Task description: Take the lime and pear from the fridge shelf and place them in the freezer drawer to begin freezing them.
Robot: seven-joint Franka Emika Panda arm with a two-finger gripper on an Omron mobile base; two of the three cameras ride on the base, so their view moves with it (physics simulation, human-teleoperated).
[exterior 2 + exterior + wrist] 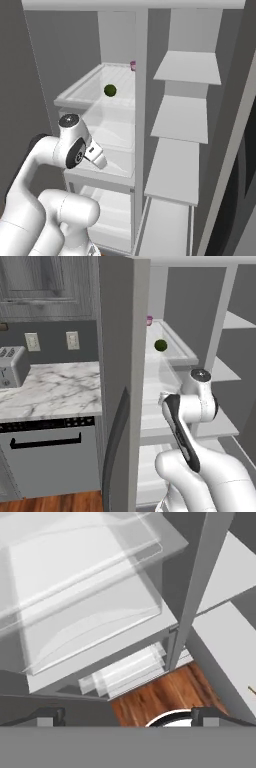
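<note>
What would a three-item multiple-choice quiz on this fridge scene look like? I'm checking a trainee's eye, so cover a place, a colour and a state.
1. Where does the lime lie?
A. on the marble counter
B. on the translucent fridge shelf
C. on the wooden floor

2. What colour is the small cup at the back of that shelf?
A. pink-purple
B. yellow
C. blue

3. How does the gripper stand?
A. shut on the lime
B. shut on the cup
C. holding nothing, fingertips far apart

Key: 1 B, since both base views show the green ball on the clear shelf; 2 A, as the right base view shows its pink-purple tint; 3 C, since the hand view shows the two tips at the bottom corners with a bare gap between.
</note>
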